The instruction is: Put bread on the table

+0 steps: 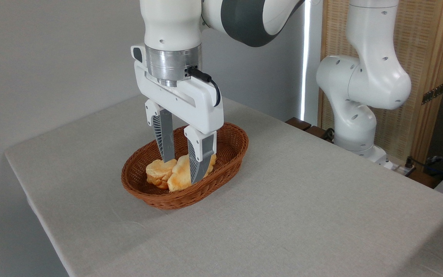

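The pincer [181,169] points straight down into the basket [229,134], its two fingers parted to about the width of the bread [179,175]. Whether the fingers already touch the crust cannot be told; nothing looks lifted. The bread lies in the basket with a smaller bun [158,171] touching its left side, and the left finger [164,138] lines up with the seam between the two. To do this well, it should probably close gently so the soft crust is not crushed, keep the bun out of the squeeze, then rise straight up past the wicker rim before heading for bare tabletop [302,200].
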Robot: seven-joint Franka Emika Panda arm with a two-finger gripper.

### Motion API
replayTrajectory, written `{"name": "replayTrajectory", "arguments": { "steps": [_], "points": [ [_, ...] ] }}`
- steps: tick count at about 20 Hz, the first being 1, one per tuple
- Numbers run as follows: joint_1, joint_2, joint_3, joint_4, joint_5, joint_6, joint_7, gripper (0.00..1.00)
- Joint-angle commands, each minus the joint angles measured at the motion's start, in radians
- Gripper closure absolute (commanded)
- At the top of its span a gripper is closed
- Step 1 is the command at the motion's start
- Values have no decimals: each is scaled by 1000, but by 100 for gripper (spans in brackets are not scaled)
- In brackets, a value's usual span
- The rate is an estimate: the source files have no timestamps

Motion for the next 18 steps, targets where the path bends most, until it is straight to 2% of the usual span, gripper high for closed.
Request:
{"name": "replayTrajectory", "arguments": {
  "steps": [1,18],
  "points": [
    [-9,-1,7,9,5,-19,6,0],
    [-11,0,-1,9,5,-28,3,0]
  ]
}}
